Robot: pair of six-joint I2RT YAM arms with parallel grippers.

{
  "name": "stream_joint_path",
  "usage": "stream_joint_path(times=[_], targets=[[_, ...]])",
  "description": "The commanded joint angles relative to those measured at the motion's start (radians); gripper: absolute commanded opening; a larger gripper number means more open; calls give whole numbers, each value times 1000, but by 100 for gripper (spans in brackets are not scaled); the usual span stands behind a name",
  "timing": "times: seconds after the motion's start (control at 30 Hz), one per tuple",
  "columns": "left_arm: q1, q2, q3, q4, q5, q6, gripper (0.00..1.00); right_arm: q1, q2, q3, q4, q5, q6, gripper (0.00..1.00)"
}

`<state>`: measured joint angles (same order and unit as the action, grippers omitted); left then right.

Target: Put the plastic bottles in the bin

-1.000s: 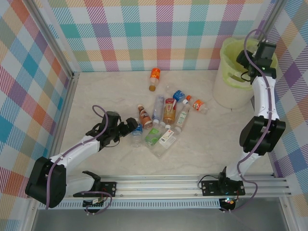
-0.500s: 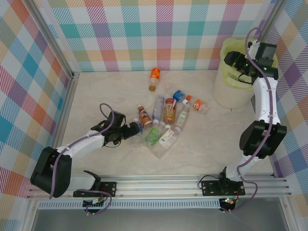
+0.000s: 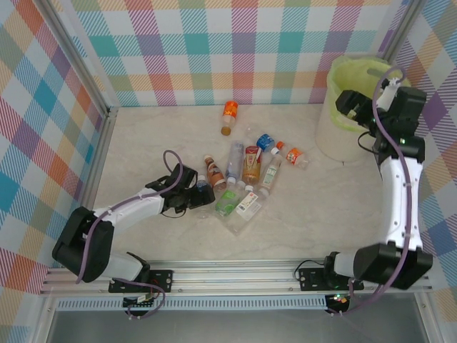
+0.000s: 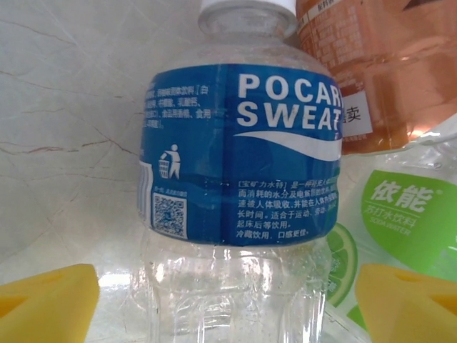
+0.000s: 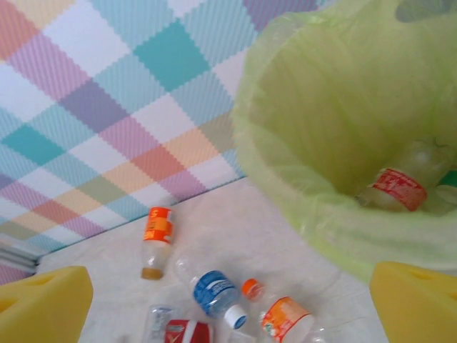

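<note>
Blue-label Pocari Sweat bottle (image 4: 239,157) lies at the near-left edge of the bottle pile (image 3: 243,179), in the middle of the table (image 3: 143,136). My left claw (image 3: 194,196) sits low around it, wide open. Its yellow pads (image 4: 46,300) stand on both sides of the bottle with a gap on each side, so it holds nothing. The left arm lies stretched low over the table.

One orange-label bottle (image 3: 229,116) lies alone, nearer the back wall. The bin (image 3: 332,139), with its green bag, stands in the far right corner. My right arm stands tall there. The right claw (image 3: 348,107) hangs over the bin's rim, wide open and empty.

The table looks like cream stone, with checked walls (image 3: 214,50) around it.

From the right wrist I can look into the bin, where a red-label bottle (image 5: 400,187) lies. From the left wrist I can read the blue label.
</note>
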<state>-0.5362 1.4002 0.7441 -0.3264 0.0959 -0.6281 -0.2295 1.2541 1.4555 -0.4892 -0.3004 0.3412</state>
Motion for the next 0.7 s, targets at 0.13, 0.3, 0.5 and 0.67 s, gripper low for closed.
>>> stream_joint_path(times=[0.13, 0.3, 0.5, 0.67], targets=[[-60, 69, 36, -74, -91, 30, 82, 22, -161, -198, 86, -227, 65, 100], [-79, 109, 20, -57, -118, 39, 69, 71, -209, -264, 88, -273, 58, 100], [-79, 75, 0, -19, -123, 83, 49, 148, -207, -327, 137, -276, 100, 100], [-79, -22, -1, -45, -143, 157, 46, 246, -177, -340, 166, -225, 127, 100]])
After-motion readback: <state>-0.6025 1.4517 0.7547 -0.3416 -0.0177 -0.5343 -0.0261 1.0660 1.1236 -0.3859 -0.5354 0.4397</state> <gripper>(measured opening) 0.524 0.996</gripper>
